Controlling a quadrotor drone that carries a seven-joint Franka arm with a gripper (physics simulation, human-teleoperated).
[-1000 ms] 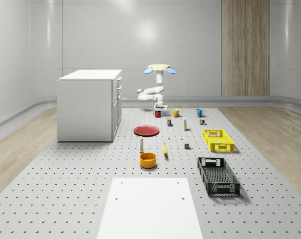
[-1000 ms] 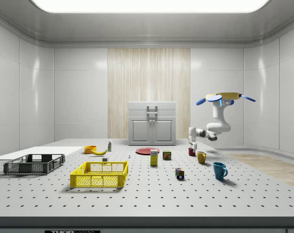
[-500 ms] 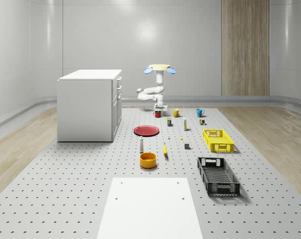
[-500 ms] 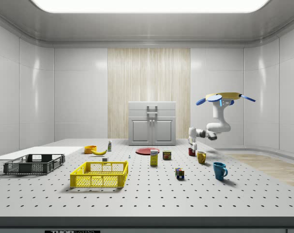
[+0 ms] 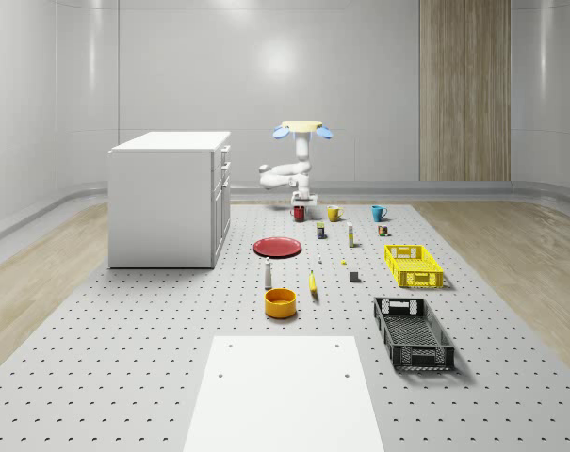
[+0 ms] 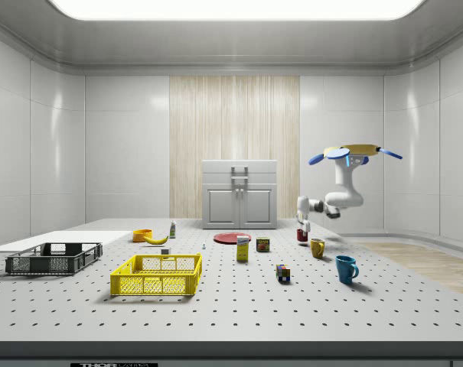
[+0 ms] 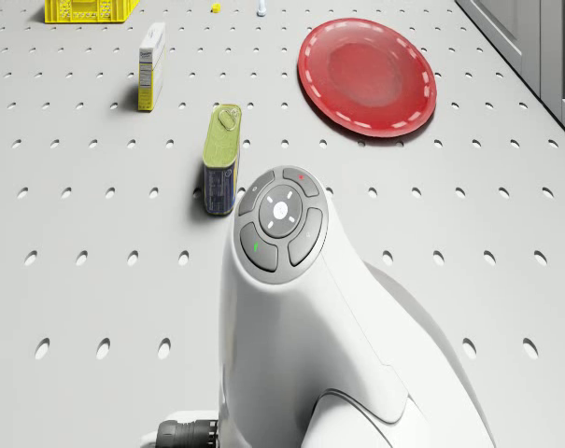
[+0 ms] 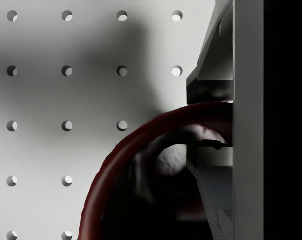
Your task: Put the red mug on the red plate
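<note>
From above you see the drone [image 5: 302,129] hovering at the perforated table's [image 5: 124,358] far end, the red mug [image 5: 298,213] lifted beyond the red plate [image 5: 278,247]; side-on, the yellow crate [image 6: 156,274] holds nothing; at the wrist, the gripper [image 8: 215,145] clamps the mug's rim.

Red mug [image 8: 141,165]: rim runs off the wrist view's edge.
Yellow slatted crate [image 7: 91,9]: cropped in the drone view.

A red mug [image 5: 298,213], a red plate [image 7: 367,76] with a dashed white ring, and a grey dotted table [image 5: 134,339].
</note>
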